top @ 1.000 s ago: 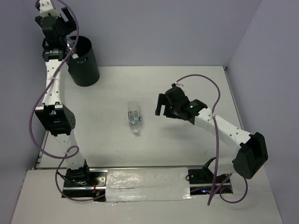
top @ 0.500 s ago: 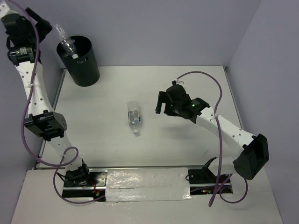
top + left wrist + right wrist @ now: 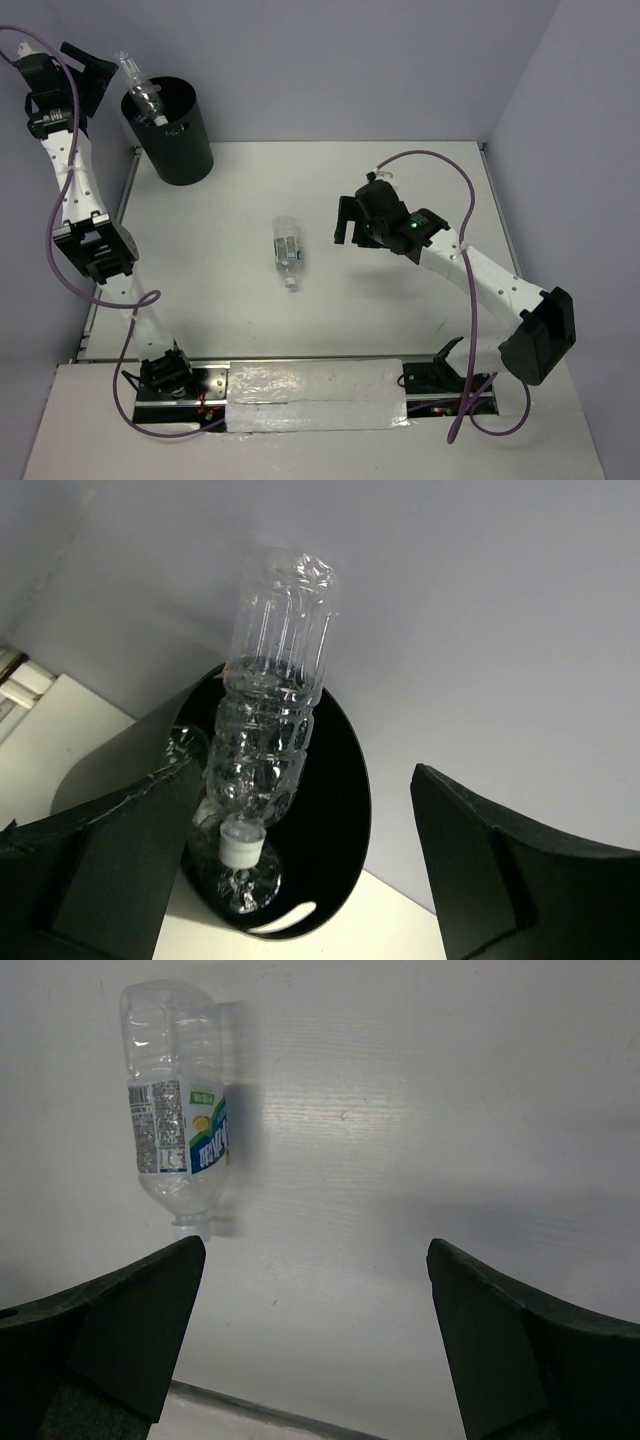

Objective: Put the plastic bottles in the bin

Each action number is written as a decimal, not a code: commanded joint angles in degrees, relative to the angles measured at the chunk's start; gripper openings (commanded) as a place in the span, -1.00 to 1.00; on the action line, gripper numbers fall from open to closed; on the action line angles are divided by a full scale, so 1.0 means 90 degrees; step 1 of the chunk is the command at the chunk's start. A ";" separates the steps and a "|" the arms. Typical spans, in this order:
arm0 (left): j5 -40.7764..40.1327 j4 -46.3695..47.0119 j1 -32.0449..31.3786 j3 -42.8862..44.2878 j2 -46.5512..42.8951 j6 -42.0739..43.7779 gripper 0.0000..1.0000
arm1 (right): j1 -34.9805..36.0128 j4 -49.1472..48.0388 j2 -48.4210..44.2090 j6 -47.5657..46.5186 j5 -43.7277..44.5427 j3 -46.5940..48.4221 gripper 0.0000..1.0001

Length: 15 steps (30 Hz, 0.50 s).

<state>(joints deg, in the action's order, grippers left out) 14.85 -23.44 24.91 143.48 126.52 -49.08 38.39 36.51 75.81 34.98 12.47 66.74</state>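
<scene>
Bottle (image 3: 265, 730) has just been let go. It stands neck-down in the black wastebasket (image 3: 185, 150), its base above the rim, apparently propped on another bottle (image 3: 243, 885). Left gripper (image 3: 92, 80) has withdrawn, fingers spread and empty. One labelled bottle (image 3: 287, 250) remains on the white table (image 3: 400, 180) — right gripper (image 3: 350, 230) hovers near it, fingers apart. Walls are pale lavender.

Hiding the lower wall of the bin (image 3: 345, 800) behind a finger of the left claw (image 3: 308, 772). Showing only dimly a clear shape (image 3: 243, 888) deep inside, too murky for naming.
</scene>
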 commanded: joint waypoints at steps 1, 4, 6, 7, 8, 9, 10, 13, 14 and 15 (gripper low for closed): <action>0.0274 0.0914 -0.0062 0.0093 0.0111 -0.0172 0.99 | 0.0051 0.0006 0.0052 -0.0107 0.0079 0.0172 0.99; 0.0040 0.1120 -0.0179 0.0112 0.0297 0.0042 0.99 | 0.0060 0.0025 0.0228 -0.0137 0.0021 0.0260 0.99; -0.0135 0.1237 -0.0257 0.0122 0.0405 0.0131 0.99 | 0.0051 0.0045 0.0307 -0.0156 0.0001 0.0338 0.99; -0.0243 0.1257 -0.0277 0.0132 0.0502 0.0247 0.99 | 0.0060 0.0054 0.0365 -0.0156 -0.0018 0.0348 0.99; -0.0437 0.1334 -0.0335 0.0132 0.0590 0.0374 0.99 | 0.0060 0.0064 0.0385 -0.0156 -0.0028 0.0367 0.99; -0.0517 0.1374 -0.0365 0.0132 0.0591 0.0375 0.99 | 0.0060 0.0074 0.0405 -0.0156 -0.0028 0.0368 0.99; -0.0595 0.1422 -0.0384 0.0151 0.0658 0.0482 0.99 | 0.0060 0.0093 0.0443 -0.0147 -0.0047 0.0377 0.99; -0.0849 0.1647 -0.0472 0.0249 0.0834 0.0697 0.99 | 0.0051 0.0133 0.0483 -0.0127 -0.0067 0.0368 0.99; -0.0907 0.1725 -0.0501 0.0259 0.0864 0.0736 0.99 | 0.0060 0.0133 0.0492 -0.0117 -0.0077 0.0368 0.99; -0.0995 0.1890 -0.0521 0.0269 0.0932 0.0746 0.99 | 0.0060 0.0142 0.0502 -0.0098 -0.0087 0.0348 0.99</action>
<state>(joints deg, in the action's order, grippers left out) 9.08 -12.80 20.84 143.50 133.51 -45.17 38.39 37.12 80.14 34.41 11.73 67.29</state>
